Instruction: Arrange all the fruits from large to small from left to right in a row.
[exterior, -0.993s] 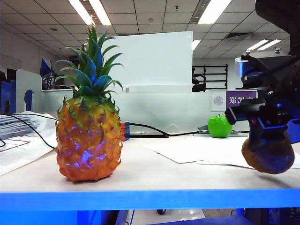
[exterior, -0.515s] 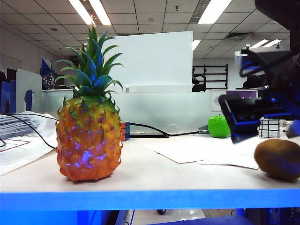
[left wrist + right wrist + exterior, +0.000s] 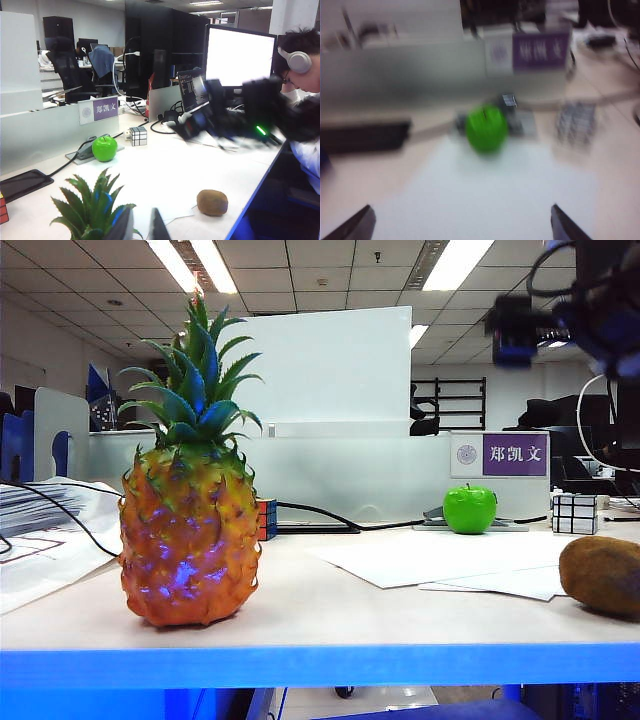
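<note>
The big orange pineapple (image 3: 190, 530) stands at the table's front left, and its green crown (image 3: 95, 205) fills the left wrist view's foreground. My left gripper (image 3: 141, 229) hovers off to the side of the crown, jaws almost together and holding nothing. The green apple (image 3: 469, 510) (image 3: 104, 148) (image 3: 486, 128) rests at the back right, by the partition. The brown kiwi (image 3: 603, 575) (image 3: 212, 202) lies free near the front right edge. My right gripper (image 3: 462, 222) is wide open and empty, looking toward the apple. Its blurred arm (image 3: 600, 310) (image 3: 235, 112) is high above the kiwi.
A silver puzzle cube (image 3: 575, 512) (image 3: 138, 135) sits right of the apple. A coloured cube (image 3: 266, 519) peeks out behind the pineapple. White sheets of paper (image 3: 430, 560) lie mid-table, and a black cable (image 3: 320, 520) runs along the partition. A person sits beyond the table's right end.
My right gripper opened and let go of the kiwi, which now lies on the table at the right. The right arm then rose and swung away upward. The left arm kept still.
</note>
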Robot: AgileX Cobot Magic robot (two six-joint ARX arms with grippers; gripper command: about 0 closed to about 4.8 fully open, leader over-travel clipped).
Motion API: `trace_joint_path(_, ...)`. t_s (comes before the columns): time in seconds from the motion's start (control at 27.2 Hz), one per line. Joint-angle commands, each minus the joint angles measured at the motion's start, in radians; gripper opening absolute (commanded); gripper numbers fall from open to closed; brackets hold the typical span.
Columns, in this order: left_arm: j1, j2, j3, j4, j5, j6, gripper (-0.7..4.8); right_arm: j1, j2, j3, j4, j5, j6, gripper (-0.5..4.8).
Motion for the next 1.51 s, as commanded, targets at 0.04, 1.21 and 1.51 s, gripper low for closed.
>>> trace_joint_path(0.04,0.001,0.001,0.003,0.009,0.0,0.0,0.57,-0.106,0.148,0.182,0.02,-0.204,-0.017,4.79)
trace_joint_path(1.21,0.003,0.003,0.003,-0.018,-0.03,0.052,0.58,-0.264,1.149,1.285,-0.41,-0.346,-0.196,4.79)
trace_joint_path(1.51,0.003,0.003,0.003,-0.018,-0.03,0.052,0.58,-0.264,1.162,1.314,-0.492,-0.332,-0.198,4.79)
